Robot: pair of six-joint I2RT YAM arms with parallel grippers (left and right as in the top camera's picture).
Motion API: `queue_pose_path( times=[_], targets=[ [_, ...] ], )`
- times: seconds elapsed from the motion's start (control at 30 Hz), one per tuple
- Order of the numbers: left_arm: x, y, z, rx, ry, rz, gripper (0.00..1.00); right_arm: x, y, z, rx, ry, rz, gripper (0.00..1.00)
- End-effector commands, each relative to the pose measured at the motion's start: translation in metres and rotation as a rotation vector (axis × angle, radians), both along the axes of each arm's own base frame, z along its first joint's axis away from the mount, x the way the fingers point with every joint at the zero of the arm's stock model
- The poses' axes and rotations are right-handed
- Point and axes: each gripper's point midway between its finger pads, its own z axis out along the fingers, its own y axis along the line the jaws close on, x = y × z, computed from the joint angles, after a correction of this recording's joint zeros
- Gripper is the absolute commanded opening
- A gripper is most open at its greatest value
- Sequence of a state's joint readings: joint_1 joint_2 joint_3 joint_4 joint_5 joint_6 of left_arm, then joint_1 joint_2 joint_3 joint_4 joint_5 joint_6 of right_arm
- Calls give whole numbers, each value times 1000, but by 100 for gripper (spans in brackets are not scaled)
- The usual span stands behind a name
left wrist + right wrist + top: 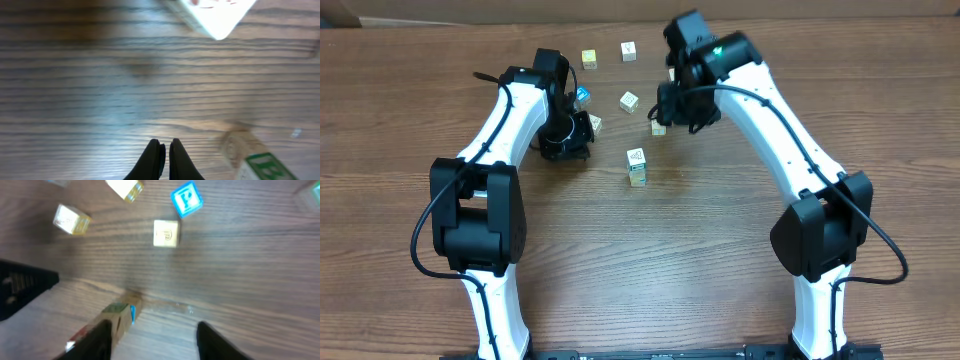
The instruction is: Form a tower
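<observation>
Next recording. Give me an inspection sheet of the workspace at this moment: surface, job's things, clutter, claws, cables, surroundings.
surface: wooden table, bare wood, no spills seen.
job's things: tower, a short stack of letter cubes, upright between the arms, no claw touching it.
clutter: loose cubes scattered behind the tower, one a blue cube; nothing else seen.
claws: left claw shut and empty; right claw open, nothing between its fingers, a cube beside one finger.
cables: a black cable loops along each arm, clear of the cubes.
surroundings: pale strip beyond the table's far edge; nothing else seen.
</observation>
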State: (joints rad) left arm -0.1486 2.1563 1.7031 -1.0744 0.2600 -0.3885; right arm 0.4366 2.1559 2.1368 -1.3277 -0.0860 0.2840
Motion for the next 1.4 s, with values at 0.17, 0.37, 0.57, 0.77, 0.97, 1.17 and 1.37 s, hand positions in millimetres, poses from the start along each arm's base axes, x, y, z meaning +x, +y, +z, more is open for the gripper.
queue_pose_path(
  times=[0.17,0.37,0.57,0.77,0.97,1.17,1.37],
  targets=[
    [11,42,8,137,-47,31,82,-12,17,35,-35,-55,45,82],
    [13,74,8,140,-36,104,97,-35,44,26,-59,-31,120,100],
    [13,91,8,140,-31,145,100,-50,57,22,-71,-11,159,100],
    [13,91,8,140,-29,146,100,-58,54,16,-81,33,111,99],
    [13,91,8,140,-30,145,100,-61,52,-21,-105,76,98,94],
    [13,91,8,140,-30,145,100,-61,62,-46,-99,66,111,89],
    [13,91,8,140,-31,145,100,-61,68,-61,-143,25,123,87]
  ],
)
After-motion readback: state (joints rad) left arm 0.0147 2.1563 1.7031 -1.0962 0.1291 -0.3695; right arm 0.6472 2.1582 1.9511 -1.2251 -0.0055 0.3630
